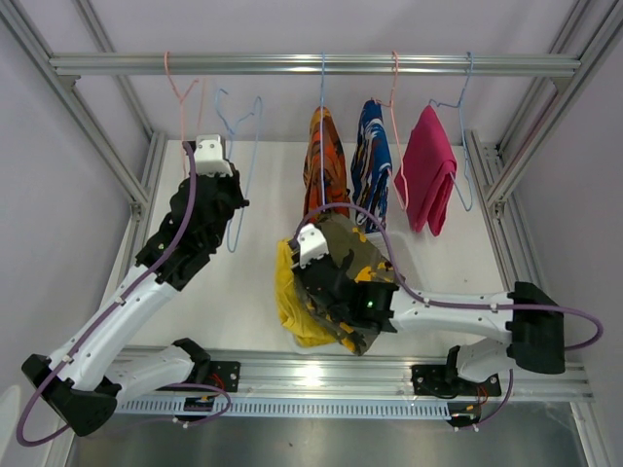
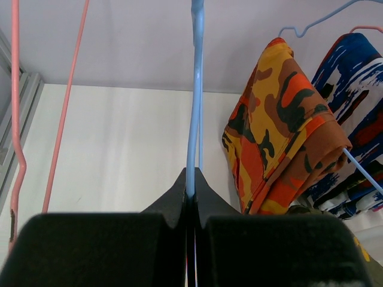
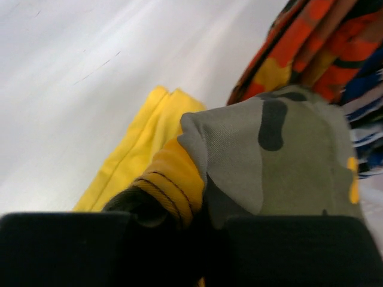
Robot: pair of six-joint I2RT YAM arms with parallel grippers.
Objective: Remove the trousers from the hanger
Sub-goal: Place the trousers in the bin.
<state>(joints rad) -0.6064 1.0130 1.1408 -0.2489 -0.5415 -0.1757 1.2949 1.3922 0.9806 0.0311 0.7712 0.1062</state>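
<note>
My left gripper [image 1: 237, 202] is shut on the wire of an empty light-blue hanger [image 1: 243, 165], which runs straight up between the jaws in the left wrist view [image 2: 194, 89]. My right gripper [image 1: 326, 282] is shut on the yellow-grey camouflage trousers [image 1: 355, 263], bunched over its jaws [image 3: 281, 161] low above the table. The plain yellow trousers [image 1: 290, 302] lie on the table beside and under them [image 3: 137, 155]. Still hanging on the rail are the orange-black trousers [image 1: 326, 161], the blue-white-red trousers [image 1: 372, 161] and the magenta pink trousers [image 1: 428, 180].
An empty pink hanger [image 1: 180, 92] hangs at the rail's left end, left of my left gripper [image 2: 192, 185]. The metal rail [image 1: 311, 64] spans the back. Aluminium frame posts [image 1: 97, 136] stand on both sides of the white table [image 1: 458, 263].
</note>
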